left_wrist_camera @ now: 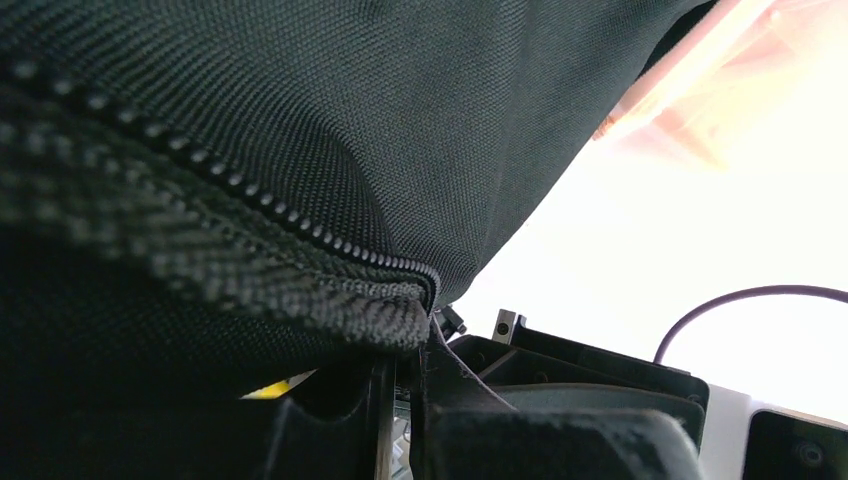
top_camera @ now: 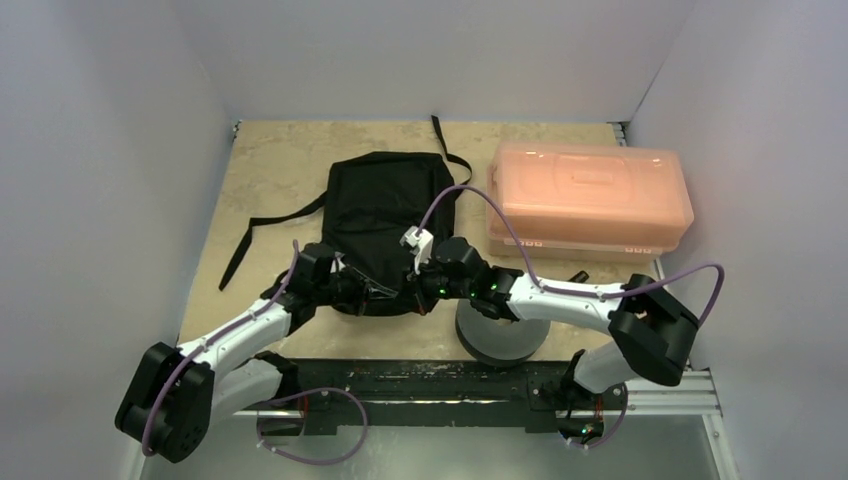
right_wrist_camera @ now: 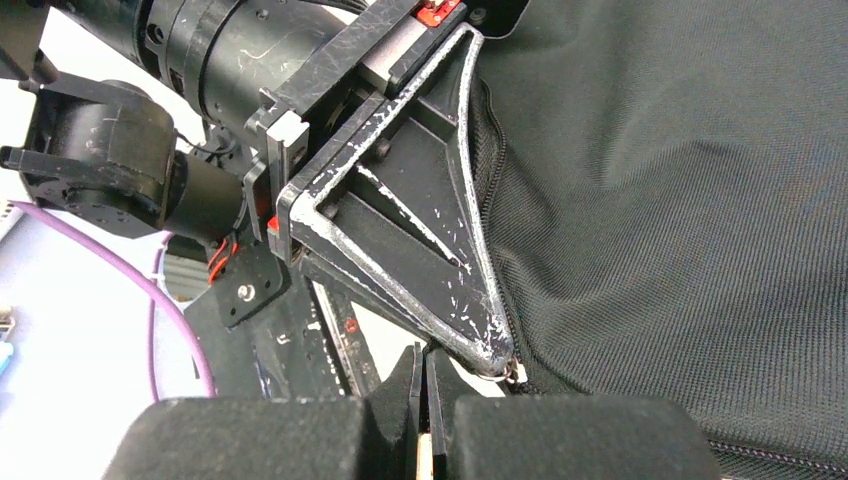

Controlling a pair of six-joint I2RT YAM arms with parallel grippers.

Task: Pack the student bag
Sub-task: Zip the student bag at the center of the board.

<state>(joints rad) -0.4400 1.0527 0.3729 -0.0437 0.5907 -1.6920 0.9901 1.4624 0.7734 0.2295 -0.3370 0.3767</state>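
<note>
The bag (top_camera: 385,215), black coarse-woven cloth, lies in the middle of the mottled beige table (top_camera: 280,160), its straps (top_camera: 275,225) trailing left and back. Just to its right we see a translucent orange lidded box (top_camera: 590,195). A grey round spool (top_camera: 495,340) sits under the right arm. Both arms crowd the bag's near edge. The left gripper (left_wrist_camera: 405,375) is clenched on the zipper seam (left_wrist_camera: 300,225). The right gripper (right_wrist_camera: 422,385) is pressed together beside it, and we cannot tell whether it pinches anything. Marks on the box front are too small to read.
</note>
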